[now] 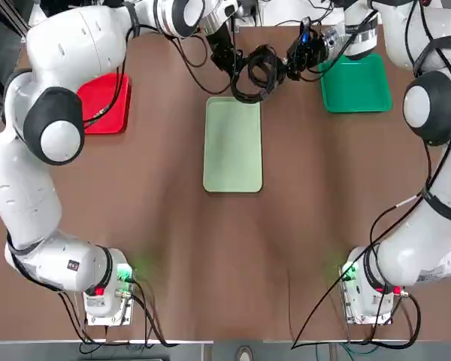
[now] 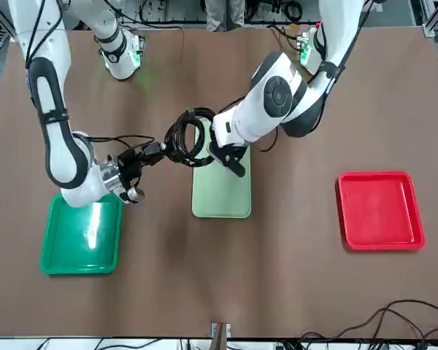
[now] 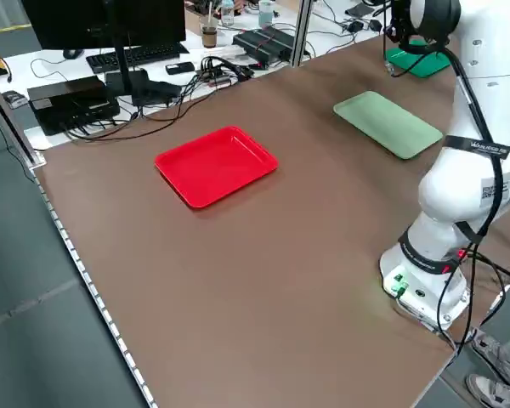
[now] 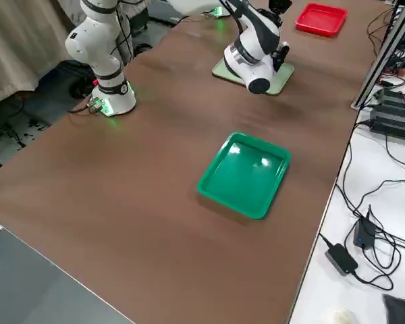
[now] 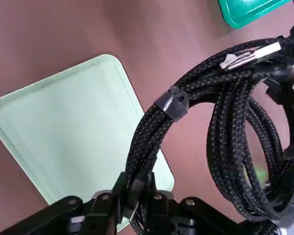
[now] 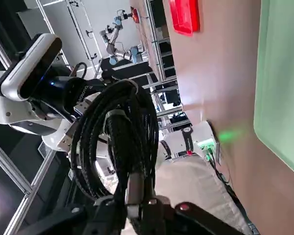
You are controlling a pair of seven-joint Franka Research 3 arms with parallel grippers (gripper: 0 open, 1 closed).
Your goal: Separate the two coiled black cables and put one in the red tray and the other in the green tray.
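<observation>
Between the two claws, left (image 5: 137, 198) and right (image 6: 137, 203), hang the coils (image 5: 154, 128), each claw pinched on cable, probably to pull them apart.

Left gripper (image 5: 137, 198) and right gripper (image 6: 139, 208) face each other in mid-air at the table's centre, close together, each closed in a grip. Both Franka arms reach forward and bend inward; the right wrist lies nearly horizontal.
</observation>
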